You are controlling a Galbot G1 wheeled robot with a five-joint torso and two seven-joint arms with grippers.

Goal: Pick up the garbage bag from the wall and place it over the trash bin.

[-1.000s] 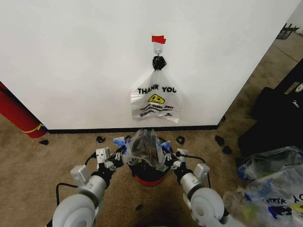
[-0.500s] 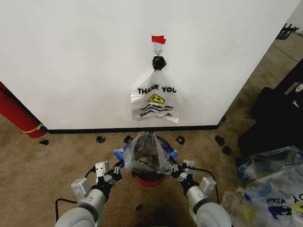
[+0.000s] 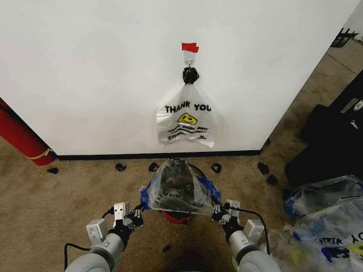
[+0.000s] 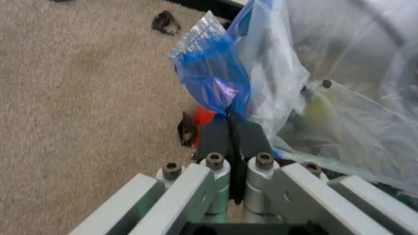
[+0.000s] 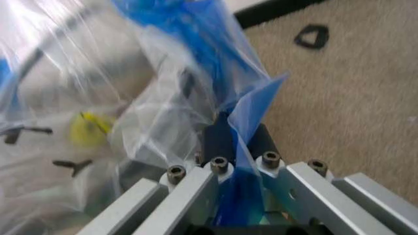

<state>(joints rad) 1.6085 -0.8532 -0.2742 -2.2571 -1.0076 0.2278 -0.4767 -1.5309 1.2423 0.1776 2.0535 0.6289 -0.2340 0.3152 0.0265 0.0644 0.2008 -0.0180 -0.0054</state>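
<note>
The garbage bag (image 3: 178,190), clear crinkly plastic with blue patches, is stretched wide between my two grippers just in front of the wall (image 3: 85,73). My left gripper (image 3: 139,212) is shut on the bag's blue left edge (image 4: 219,88); in the left wrist view the left gripper (image 4: 233,132) pinches that edge between its pads. My right gripper (image 3: 217,212) is shut on the right edge, and in the right wrist view the right gripper (image 5: 238,138) clamps a blue fold (image 5: 251,115). The trash bin (image 3: 176,217) stands under the bag, its dark mesh seen through the plastic and its red base showing below.
A whitish "THANK YOU" bag (image 3: 187,122) hangs from a hook under red tape (image 3: 190,47). A red cylinder (image 3: 20,139) leans at the left. Small black bits (image 3: 216,168) lie along the baseboard. Heaped plastic bags (image 3: 323,218) and a black case (image 3: 334,136) crowd the right.
Both grippers have drawn back from the wall toward me and moved apart. The bag has spread wider and flatter above the bin.
</note>
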